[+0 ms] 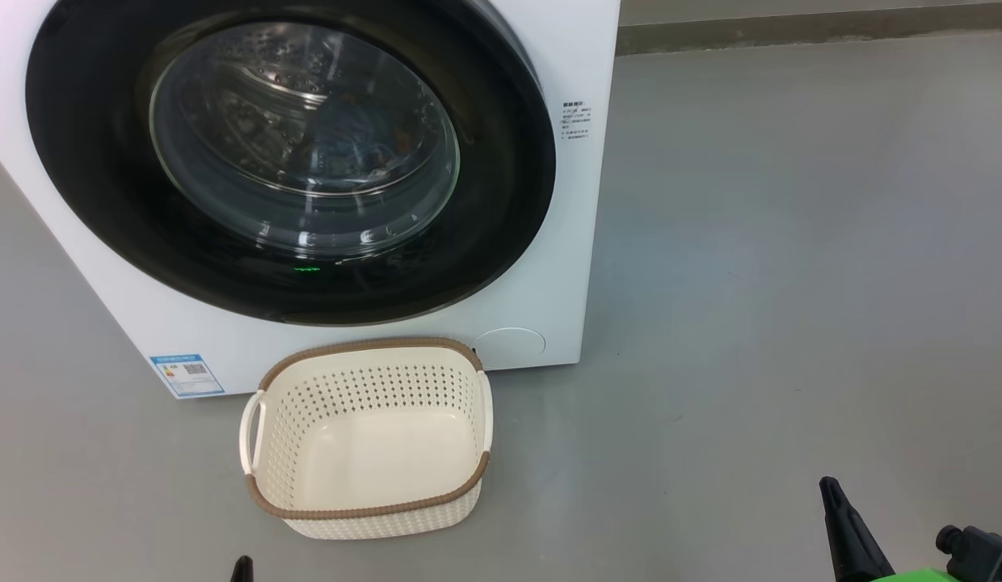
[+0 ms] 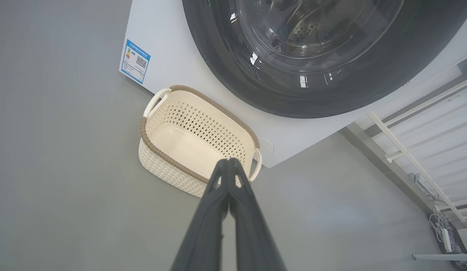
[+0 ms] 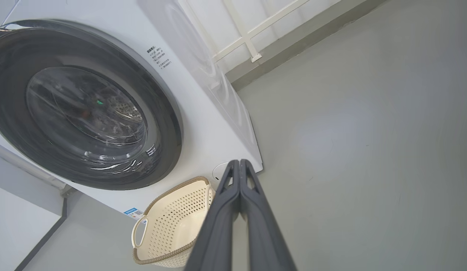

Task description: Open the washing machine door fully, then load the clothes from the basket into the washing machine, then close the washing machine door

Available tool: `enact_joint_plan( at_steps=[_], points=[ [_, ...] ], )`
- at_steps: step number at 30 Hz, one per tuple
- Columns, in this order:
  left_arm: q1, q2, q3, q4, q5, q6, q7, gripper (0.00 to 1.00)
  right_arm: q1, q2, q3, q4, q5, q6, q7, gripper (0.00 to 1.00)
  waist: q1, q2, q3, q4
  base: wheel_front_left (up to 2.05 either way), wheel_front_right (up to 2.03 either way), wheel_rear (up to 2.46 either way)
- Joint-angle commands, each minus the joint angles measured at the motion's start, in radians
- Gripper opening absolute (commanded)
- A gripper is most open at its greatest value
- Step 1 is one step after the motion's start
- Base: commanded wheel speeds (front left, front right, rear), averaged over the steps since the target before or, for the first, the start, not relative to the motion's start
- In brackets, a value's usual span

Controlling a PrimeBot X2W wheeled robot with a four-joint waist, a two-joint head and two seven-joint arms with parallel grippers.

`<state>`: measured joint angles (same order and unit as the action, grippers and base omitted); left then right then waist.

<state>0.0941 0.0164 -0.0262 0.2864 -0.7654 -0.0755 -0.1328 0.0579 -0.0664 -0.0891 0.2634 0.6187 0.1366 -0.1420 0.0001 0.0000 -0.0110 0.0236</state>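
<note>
Basket (image 1: 372,388) sits against (apparently touching) the washing machine (image 1: 567,242) base, left gripper (image 2: 228,162) and right gripper (image 3: 239,163) clenched, floor (image 1: 792,283) open rightward.

a smooth grey floor (image 1: 776,242) carries a big white front-loading washing machine (image 1: 562,267), standing at the upper left of the head view. just in front of its lower edge sits a small cream-white perforated plastic basket (image 1: 380,524) with a brown woven-look rim, upright, mouth upward. a dark skirting strip (image 1: 792,32) borders the floor's far edge.
</note>
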Motion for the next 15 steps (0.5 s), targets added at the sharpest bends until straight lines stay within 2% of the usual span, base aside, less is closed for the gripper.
enact_joint_plan(
  at_steps=[1, 15],
  points=[
    [-0.048, 0.014, 0.019, -0.026, -0.029, -0.006, 0.006, 0.0, -0.048, -0.005, -0.001, -0.023, 0.037, -0.002, 0.008, 0.0, 0.0, 0.0, 0.0, 0.0, 0.0, 0.0, 0.0],
    [-0.072, 0.017, 0.038, -0.028, -0.155, -0.014, 0.043, 0.0, -0.066, -0.002, -0.005, -0.022, 0.184, -0.003, 0.047, 0.0, -0.0001, 0.0, 0.002, -0.004, 0.0, 0.0, 0.0]
  ],
)
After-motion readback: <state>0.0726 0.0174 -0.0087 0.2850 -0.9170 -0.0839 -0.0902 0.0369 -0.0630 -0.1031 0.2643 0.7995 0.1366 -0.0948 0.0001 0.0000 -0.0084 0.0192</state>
